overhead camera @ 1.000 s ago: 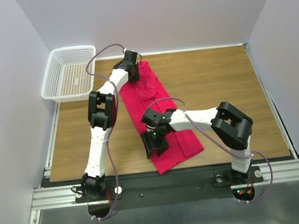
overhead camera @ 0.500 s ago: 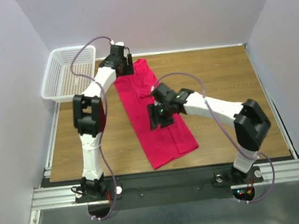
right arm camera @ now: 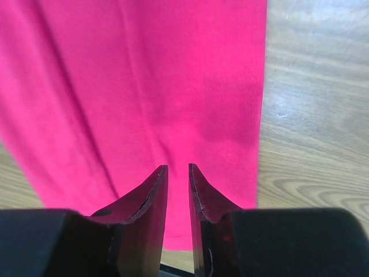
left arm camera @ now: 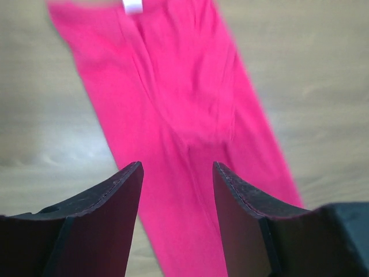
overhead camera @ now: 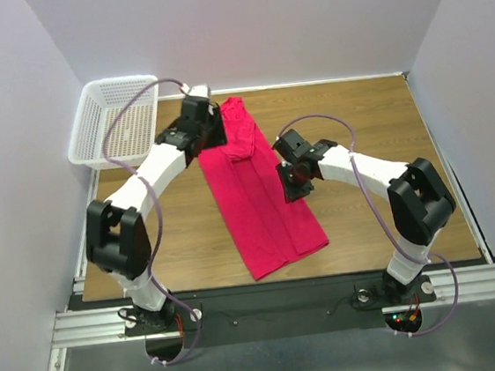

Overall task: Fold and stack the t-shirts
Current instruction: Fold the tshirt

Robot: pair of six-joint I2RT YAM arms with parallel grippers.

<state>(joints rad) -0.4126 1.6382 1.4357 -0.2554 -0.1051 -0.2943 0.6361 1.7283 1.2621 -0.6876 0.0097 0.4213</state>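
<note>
White plastic mesh basket at the far left corner of the wood-grain desk. Nothing inside. Plain pale walls on three sides.

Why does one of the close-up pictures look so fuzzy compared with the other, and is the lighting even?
Left wrist view: the t-shirt and its white label are smeared and the table grain is soft, probably blur from movement. Right wrist view: the cloth creases and wood grain are crisp, with a pale sheen on the wood. Top view: even light, no harsh shadows or glare.
</note>
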